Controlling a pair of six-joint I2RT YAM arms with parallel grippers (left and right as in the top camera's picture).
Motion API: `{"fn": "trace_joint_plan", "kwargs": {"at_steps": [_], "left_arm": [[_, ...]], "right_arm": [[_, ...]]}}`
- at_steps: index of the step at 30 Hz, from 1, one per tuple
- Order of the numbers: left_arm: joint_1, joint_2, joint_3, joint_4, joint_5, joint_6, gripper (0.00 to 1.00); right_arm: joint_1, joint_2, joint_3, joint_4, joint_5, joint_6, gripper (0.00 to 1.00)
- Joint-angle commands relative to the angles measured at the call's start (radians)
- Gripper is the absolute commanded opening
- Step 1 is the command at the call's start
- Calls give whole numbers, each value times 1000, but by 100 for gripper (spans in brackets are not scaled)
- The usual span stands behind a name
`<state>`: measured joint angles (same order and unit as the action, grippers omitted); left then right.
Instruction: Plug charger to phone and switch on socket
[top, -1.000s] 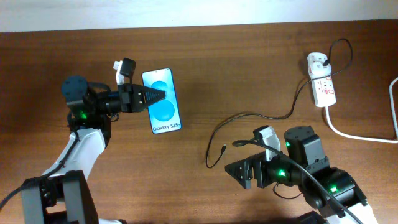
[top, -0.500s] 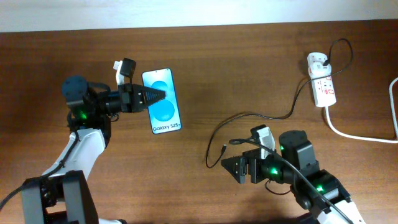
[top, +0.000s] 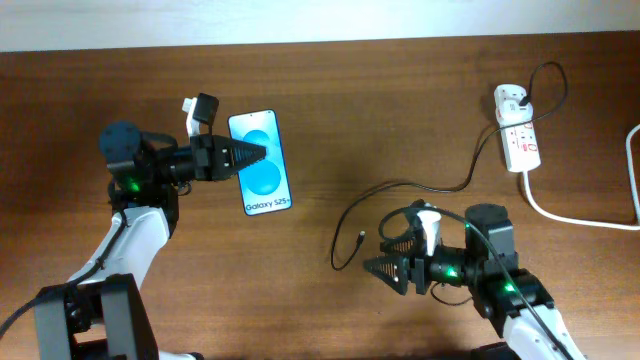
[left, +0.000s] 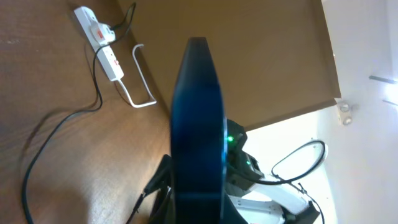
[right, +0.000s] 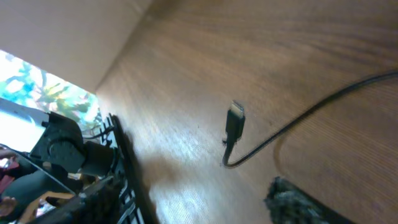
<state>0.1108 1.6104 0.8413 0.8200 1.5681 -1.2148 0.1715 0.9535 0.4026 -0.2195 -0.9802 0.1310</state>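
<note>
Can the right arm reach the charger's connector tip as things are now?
Probably yes. The connector tip lies free on the table just ahead of the open right gripper, nothing between them; only its cable loops nearby.

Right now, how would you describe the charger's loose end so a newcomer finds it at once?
From the white socket at far right, follow the thin black charger leftward across the table. It ends in a small connector tip lying bare near the right gripper. Unlike the thick white cord, it is black, thin and loose-ended.
</note>
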Motion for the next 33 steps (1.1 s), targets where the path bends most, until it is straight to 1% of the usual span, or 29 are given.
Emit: {"fn": "trace_joint_plan", "kwargs": {"at_steps": [1, 3, 5, 6, 8, 11, 14, 16, 20, 21, 24, 27, 30, 31, 33], "left_arm": [[3, -15, 5, 5, 4, 16, 0], [3, -15, 5, 5, 4, 16, 0], [3, -15, 5, 5, 4, 16, 0], [3, -15, 5, 5, 4, 16, 0], [3, -15, 5, 5, 4, 16, 0], [3, -15, 5, 5, 4, 16, 0], [3, -15, 5, 5, 4, 16, 0], [3, -15, 5, 5, 4, 16, 0], [3, -15, 5, 5, 4, 16, 0], [3, -15, 5, 5, 4, 16, 0], [3, -15, 5, 5, 4, 16, 0], [3, -15, 5, 5, 4, 16, 0], [3, -15, 5, 5, 4, 16, 0], [3, -15, 5, 5, 4, 16, 0], [3, -15, 5, 5, 4, 16, 0]], "right_arm": [[-7, 95, -14, 83, -65, -23, 72], [-7, 175, -14, 152, -87, -23, 65], [-7, 224, -14, 188, -90, -23, 63], [-7, 278, -14, 234, -103, -23, 63], [-6, 316, -14, 305, -162, -23, 63], [33, 355, -14, 373, -171, -23, 54], [74, 372, -14, 379, -120, -23, 53], [83, 372, -14, 384, -107, -23, 47], [84, 372, -14, 388, -107, -23, 44], [84, 372, -14, 388, -103, -23, 41], [84, 372, -25, 388, -58, -22, 40], [84, 372, -29, 388, -59, -19, 39], [84, 372, -29, 389, -59, -19, 36], [84, 372, -29, 389, -59, -19, 34], [84, 372, -29, 393, -59, -19, 27]]}}
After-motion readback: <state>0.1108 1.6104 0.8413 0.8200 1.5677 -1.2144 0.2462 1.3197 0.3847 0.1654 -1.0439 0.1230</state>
